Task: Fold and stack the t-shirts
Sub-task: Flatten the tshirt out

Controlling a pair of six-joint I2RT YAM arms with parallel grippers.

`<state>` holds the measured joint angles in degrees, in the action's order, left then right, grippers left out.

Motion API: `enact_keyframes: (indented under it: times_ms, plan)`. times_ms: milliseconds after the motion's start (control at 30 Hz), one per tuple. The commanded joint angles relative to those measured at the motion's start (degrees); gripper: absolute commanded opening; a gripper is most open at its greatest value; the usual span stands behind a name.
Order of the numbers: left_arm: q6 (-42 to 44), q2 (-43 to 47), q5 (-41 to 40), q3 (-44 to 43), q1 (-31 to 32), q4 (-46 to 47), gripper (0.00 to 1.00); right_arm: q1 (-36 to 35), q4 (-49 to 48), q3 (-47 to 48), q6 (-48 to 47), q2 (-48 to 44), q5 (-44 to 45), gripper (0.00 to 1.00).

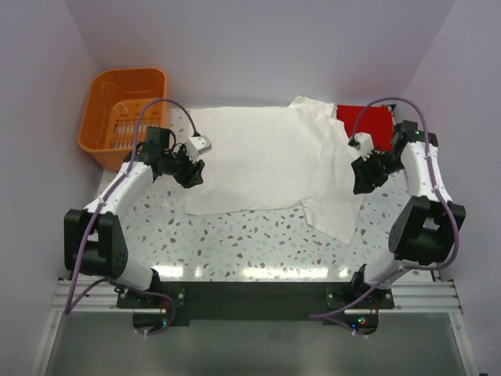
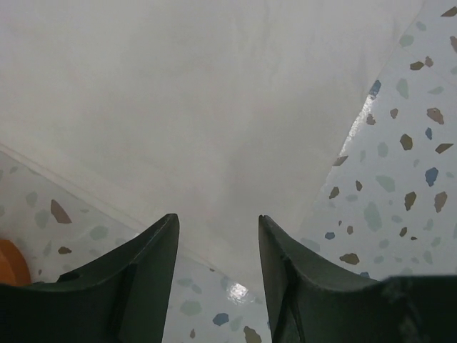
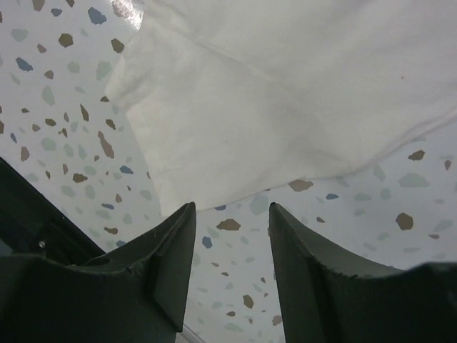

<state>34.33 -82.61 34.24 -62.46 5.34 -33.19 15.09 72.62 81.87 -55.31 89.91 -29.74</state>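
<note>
The cream-white t-shirt (image 1: pixel 262 157) lies spread on the speckled table (image 1: pixel 258 243), its right side folded over into a flap reaching toward the front. The red t-shirt (image 1: pixel 369 125) is a small flat square at the back right, partly under the white one. My left gripper (image 1: pixel 193 174) is open and empty at the shirt's left edge; the left wrist view shows the cloth (image 2: pixel 214 107) just ahead of its fingers (image 2: pixel 153 257). My right gripper (image 1: pixel 362 178) is open and empty beside the right flap; the right wrist view shows the flap's edge (image 3: pixel 235 143) ahead of it.
An orange slotted basket (image 1: pixel 125 113) stands at the back left, behind the left arm. Purple walls close in the back and both sides. A metal rail (image 1: pixel 250 296) carries both arm bases along the table's near edge.
</note>
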Motion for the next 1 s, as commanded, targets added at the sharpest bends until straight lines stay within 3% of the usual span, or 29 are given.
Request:
enact_keyframes:
  times_ms: [0,233,533,800,967]
  plan:
    - [-5.3,-5.1,-7.1,-2.3,3.8,6.6,0.52,-2.7,-8.9,-1.6,7.1,2.9,1.3,0.49]
    - [-8.5,-18.5,-16.2,-7.9,5.4,4.1,0.46,-7.1,-21.7,-5.8,9.7,8.2,10.0,0.41]
    - [-5.4,-21.8,-21.8,-2.9,5.6,1.1,0.38,-8.6,-28.0,-15.1,5.5,12.0,19.5,0.36]
    - [-1.7,-17.1,-25.9,6.4,5.6,-4.2,0.21,-9.6,-15.3,-21.9,-1.0,9.2,20.1,0.32]
    - [2.2,-10.3,-24.3,10.7,5.6,-12.1,0.18,-10.8,5.5,-24.1,-10.4,-1.7,13.2,0.28]
